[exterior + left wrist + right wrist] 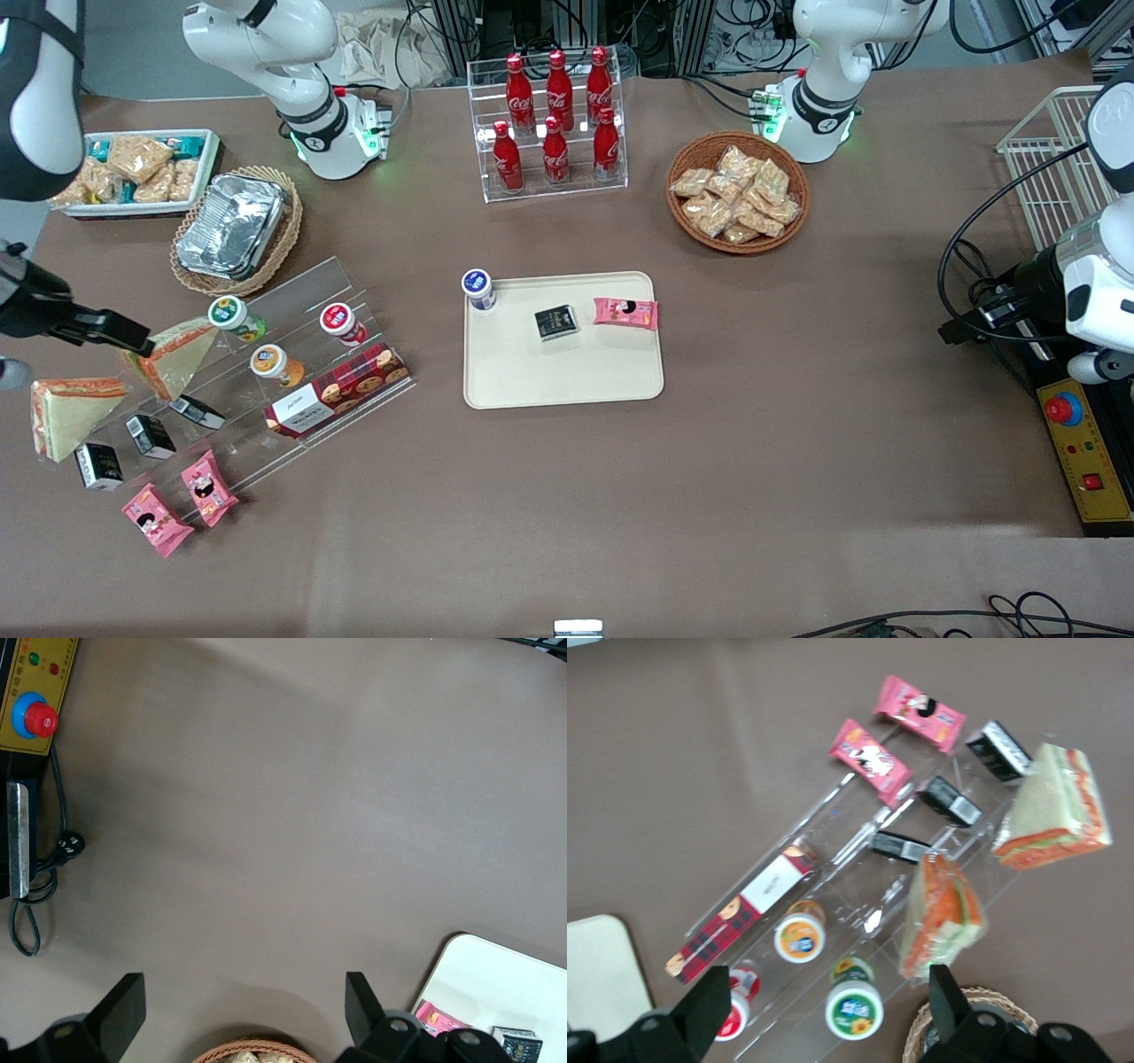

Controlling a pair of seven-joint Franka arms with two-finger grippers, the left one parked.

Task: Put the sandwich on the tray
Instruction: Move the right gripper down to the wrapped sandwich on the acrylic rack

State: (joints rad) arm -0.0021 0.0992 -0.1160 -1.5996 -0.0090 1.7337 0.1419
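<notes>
The sandwich (66, 412) (1059, 811), a clear-wrapped wedge with pale bread faces and a red-orange edge, lies on the table at the working arm's end, beside the clear stepped shelf (292, 354). My gripper (142, 341) (828, 1010) hangs open above the shelf, over a green-lidded cup (855, 1005), with nothing between its fingers. It is close to a second wedge (173, 354) (943, 917) with an orange face and green edging. The sandwich is nearer the front camera than the gripper. The cream tray (567, 377) (594, 974) lies mid-table.
The tray carries a blue-lidded cup (477, 288), a black packet (556, 322) and a pink packet (625, 312). The shelf holds cups, a biscuit box (337, 390), black packets and pink packets. A basket with foil trays (232, 226) and a snack bin (142, 168) stand farther back.
</notes>
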